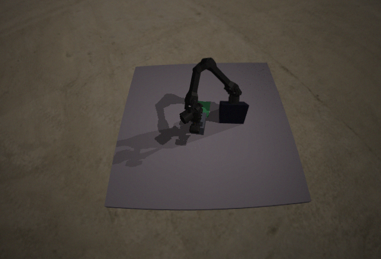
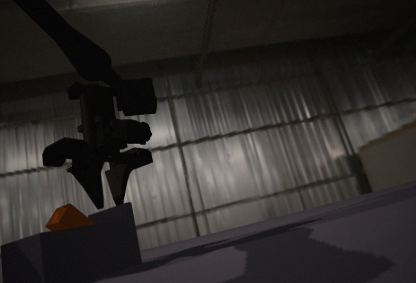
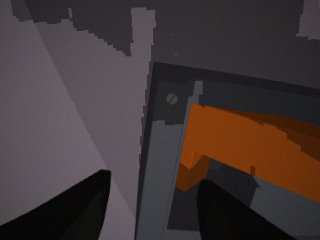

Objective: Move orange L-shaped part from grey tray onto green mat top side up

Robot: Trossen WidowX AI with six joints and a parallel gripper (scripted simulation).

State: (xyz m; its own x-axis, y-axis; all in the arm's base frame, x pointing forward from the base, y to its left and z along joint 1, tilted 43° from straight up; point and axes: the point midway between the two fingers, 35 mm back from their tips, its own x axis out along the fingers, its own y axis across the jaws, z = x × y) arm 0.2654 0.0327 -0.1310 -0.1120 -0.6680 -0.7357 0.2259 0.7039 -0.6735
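Tipping looks done: the orange part (image 2: pixel 69 217) (image 3: pixel 235 140) slants up from the tray (image 2: pixel 90 249) (image 3: pixel 159 170). Above the tray, the fingers (image 2: pixel 110 205) stand part-open, empty; next, pinch the part's raised end.

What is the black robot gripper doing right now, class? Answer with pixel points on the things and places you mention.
Black robot gripper (image 2: pixel 109 206) (image 3: pixel 155 184): partly open, holding nothing, fingers apart above the grey tray (image 2: pixel 90 246) (image 3: pixel 159 150).

The top view looks steeply down from high and far back, with the whole table (image 1: pixel 209 169) centred. The exterior view sits low and close, tilted, facing slightly upward, the tray (image 2: pixel 87 249) (image 3: pixel 155 165) at seven o'clock. The wrist view peers down from nearest, sharing that tray, at four o'clock.
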